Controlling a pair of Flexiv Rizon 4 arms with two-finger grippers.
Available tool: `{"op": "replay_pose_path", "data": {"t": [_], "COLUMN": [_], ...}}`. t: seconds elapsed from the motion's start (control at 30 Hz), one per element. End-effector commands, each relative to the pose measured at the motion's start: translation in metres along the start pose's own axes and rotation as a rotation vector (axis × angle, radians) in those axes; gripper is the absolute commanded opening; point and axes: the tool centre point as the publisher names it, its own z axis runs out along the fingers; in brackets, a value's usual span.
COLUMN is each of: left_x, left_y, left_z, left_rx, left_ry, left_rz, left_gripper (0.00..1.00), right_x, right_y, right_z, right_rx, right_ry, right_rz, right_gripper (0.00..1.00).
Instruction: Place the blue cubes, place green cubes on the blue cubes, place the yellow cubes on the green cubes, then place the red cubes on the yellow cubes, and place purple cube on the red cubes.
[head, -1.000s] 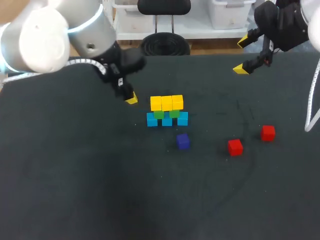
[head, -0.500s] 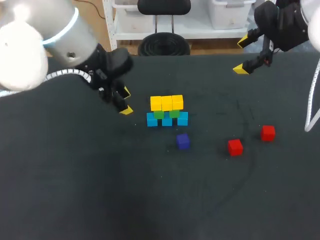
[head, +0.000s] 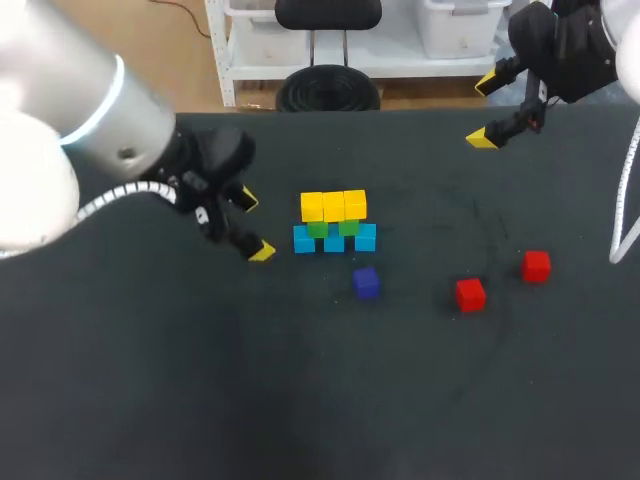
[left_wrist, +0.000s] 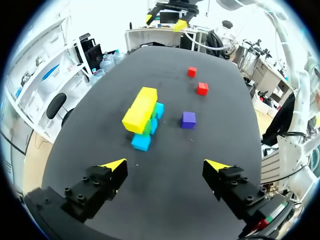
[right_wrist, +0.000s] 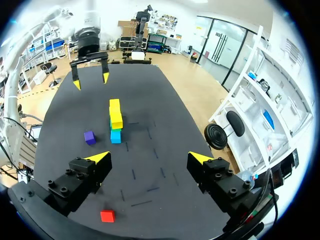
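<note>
Stack and loose cubes on the dark table (head: 180, 390). Three blue cubes (head: 304, 240) stand in a row at mid-table, carrying two green cubes (head: 318, 229), which are topped by three yellow cubes (head: 334, 206). The purple cube (head: 366, 283) lies alone, just near of the stack. Two red cubes (head: 470, 294) lie apart from each other, well to the right. The left gripper (head: 254, 226), fingers spread and holding nothing, hangs just left of the stack. The right gripper (head: 483, 112), also spread and holding nothing, hangs over the table's far right edge.
</note>
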Motion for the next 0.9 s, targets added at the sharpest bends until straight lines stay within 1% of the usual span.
{"op": "replay_pose_path", "data": {"t": [0.03, 0.13, 0.23, 0.9], "left_x": [0.008, 0.014, 0.023, 0.023], "left_y": [-0.018, -0.024, -0.024, -0.024], "left_z": [-0.009, -0.013, -0.021, -0.021], "left_rx": [-0.057, -0.072, -0.093, -0.093], "left_ry": [-0.005, -0.003, -0.021, -0.021], "left_rz": [-0.009, -0.025, -0.056, -0.056], "left_gripper": [1.00, 1.00, 1.00, 1.00], "right_x": [0.000, 0.000, 0.000, 0.000], "right_y": [-0.001, -0.001, -0.001, -0.001], "right_z": [0.001, 0.001, 0.001, 0.001], "right_rx": [-0.003, -0.003, -0.003, -0.003], "right_ry": [-0.002, -0.002, -0.002, -0.002], "right_rz": [-0.001, -0.001, -0.001, -0.001], "right_gripper": [1.00, 1.00, 1.00, 1.00]}}
